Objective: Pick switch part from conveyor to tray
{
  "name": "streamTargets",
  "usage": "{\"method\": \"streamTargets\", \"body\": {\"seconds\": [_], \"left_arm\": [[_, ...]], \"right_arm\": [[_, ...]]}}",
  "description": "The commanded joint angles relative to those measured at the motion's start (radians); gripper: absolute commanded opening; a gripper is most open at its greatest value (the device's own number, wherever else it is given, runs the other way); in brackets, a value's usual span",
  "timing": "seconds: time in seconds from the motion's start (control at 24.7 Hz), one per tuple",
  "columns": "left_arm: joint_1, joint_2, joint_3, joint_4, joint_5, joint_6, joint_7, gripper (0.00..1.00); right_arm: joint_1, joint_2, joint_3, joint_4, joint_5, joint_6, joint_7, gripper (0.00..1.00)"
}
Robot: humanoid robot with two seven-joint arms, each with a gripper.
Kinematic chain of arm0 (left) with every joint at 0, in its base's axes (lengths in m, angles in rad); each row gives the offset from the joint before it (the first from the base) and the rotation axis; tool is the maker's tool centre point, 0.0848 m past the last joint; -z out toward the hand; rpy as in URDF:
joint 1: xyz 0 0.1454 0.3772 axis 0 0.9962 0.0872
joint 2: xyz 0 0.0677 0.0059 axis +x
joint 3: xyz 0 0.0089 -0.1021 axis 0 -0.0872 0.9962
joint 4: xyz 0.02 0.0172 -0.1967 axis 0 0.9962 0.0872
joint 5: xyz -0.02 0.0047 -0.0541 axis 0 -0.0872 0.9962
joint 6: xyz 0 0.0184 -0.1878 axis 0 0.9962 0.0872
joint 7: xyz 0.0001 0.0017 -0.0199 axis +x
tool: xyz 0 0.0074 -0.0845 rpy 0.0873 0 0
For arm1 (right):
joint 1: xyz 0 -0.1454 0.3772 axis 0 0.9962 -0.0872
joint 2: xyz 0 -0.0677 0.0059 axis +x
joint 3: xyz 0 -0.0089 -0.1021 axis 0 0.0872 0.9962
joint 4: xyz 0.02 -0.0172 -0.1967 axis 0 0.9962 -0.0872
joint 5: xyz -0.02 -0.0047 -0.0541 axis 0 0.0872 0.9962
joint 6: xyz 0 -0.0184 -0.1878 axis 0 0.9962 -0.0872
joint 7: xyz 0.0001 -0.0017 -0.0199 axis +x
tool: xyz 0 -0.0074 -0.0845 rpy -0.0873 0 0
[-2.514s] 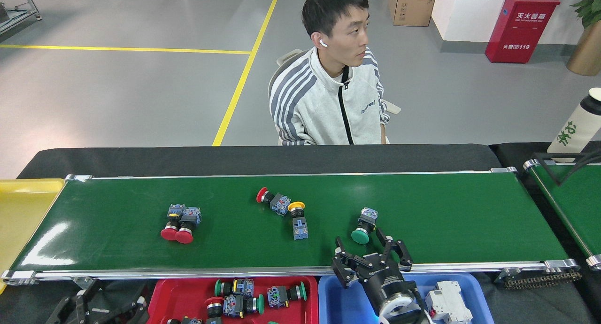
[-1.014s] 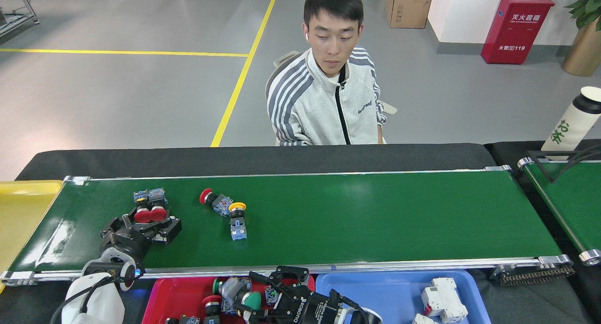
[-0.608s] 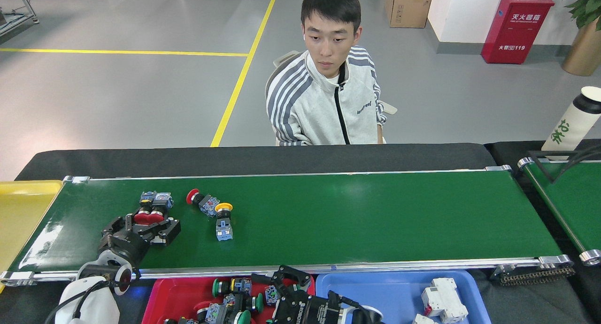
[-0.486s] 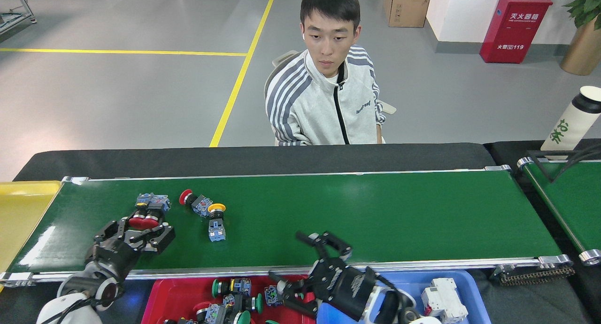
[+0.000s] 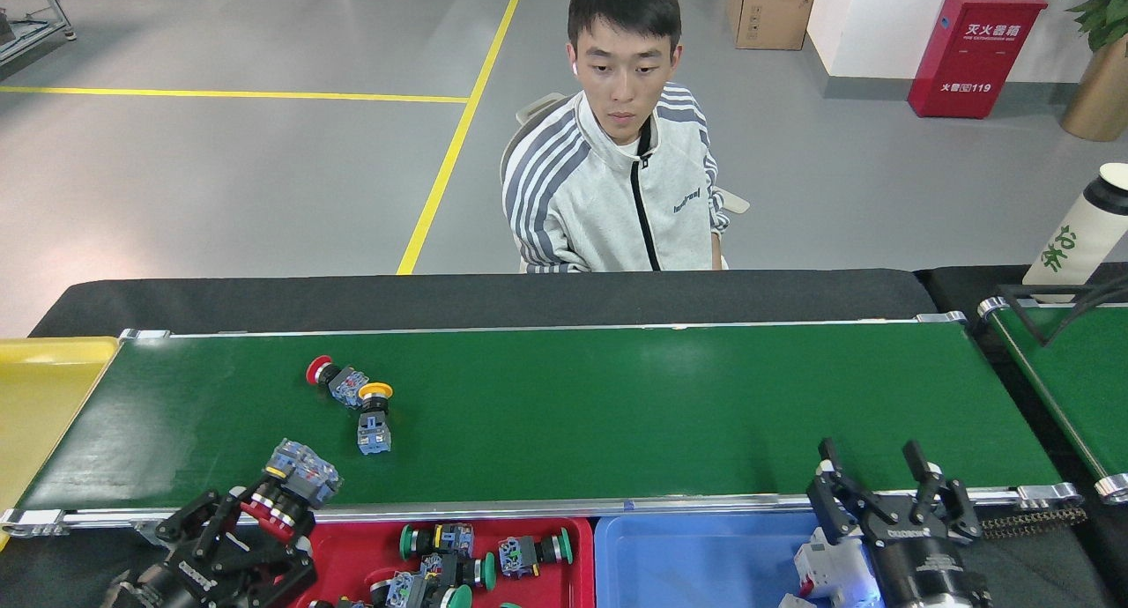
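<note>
Red floor cabinet [image 5: 975,48] ("119" legible)

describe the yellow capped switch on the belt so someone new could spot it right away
Look at the long green conveyor and go to its left part, where two switch parts lie touching. The yellow-capped switch is the nearer one, cap away from the robot and blue-grey block toward it. Its neighbour, the red-capped switch, lies slanted just behind.

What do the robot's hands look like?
Both are black metal claws with jointed, linked fingers. The right hand sits on a round black wrist with small white lettering and a silver ring. The left hand also carries white lettering on its black body.
</note>
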Motion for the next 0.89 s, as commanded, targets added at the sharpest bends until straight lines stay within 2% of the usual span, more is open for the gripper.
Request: {"method": "streamTargets", "body": {"seconds": [0.0, 0.08, 0.12, 0.16, 0.2, 0.24, 0.32, 0.49, 0.57, 0.69, 0.85], "left_arm": [[0.008, 0.006, -0.065, -0.026, -0.005, -0.007, 0.008, 0.1], [0.008, 0.003, -0.13, -0.024, -0.045, -0.007, 0.008, 0.12], [0.008, 0.0, -0.14, -0.026, -0.071, -0.007, 0.009, 0.16], [0.008, -0.008, -0.14, -0.026, -0.083, -0.007, 0.009, 0.26], [0.003, -0.029, -0.139, -0.024, -0.083, -0.007, 0.009, 0.51], [-0.001, -0.046, -0.137, -0.024, -0.085, -0.007, 0.009, 0.97], [-0.003, -0.072, -0.124, -0.024, -0.085, -0.007, 0.011, 1.0], [0.003, -0.083, -0.061, -0.024, -0.083, -0.007, 0.012, 1.0], [0.005, -0.098, 0.005, -0.024, -0.079, -0.007, 0.014, 1.0], [-0.001, -0.177, 0.179, -0.02, -0.082, -0.007, 0.011, 1.0], [-0.003, -0.2, 0.314, 0.006, -0.086, -0.007, 0.002, 1.0]], "right_arm": [[0.0, -0.005, -0.009, -0.015, -0.015, 0.003, -0.012, 1.0], [0.006, -0.011, -0.01, -0.014, -0.02, 0.002, -0.009, 1.0], [0.014, -0.015, -0.009, -0.014, -0.02, 0.002, -0.009, 1.0], [0.021, -0.02, -0.007, -0.014, -0.02, -0.001, -0.009, 1.0], [0.031, -0.023, -0.004, -0.017, -0.02, -0.006, -0.007, 1.0], [0.04, -0.025, -0.004, -0.022, -0.018, -0.009, -0.006, 1.0], [0.063, -0.035, -0.003, -0.035, -0.018, -0.011, -0.004, 1.0], [0.109, -0.06, 0.0, -0.063, -0.018, -0.026, -0.004, 1.0], [0.121, -0.063, -0.001, -0.068, -0.018, -0.041, -0.004, 1.0], [0.121, -0.078, -0.001, -0.068, -0.018, -0.043, -0.002, 1.0], [0.123, -0.08, 0.0, -0.068, -0.018, -0.044, 0.004, 1.0]]}}
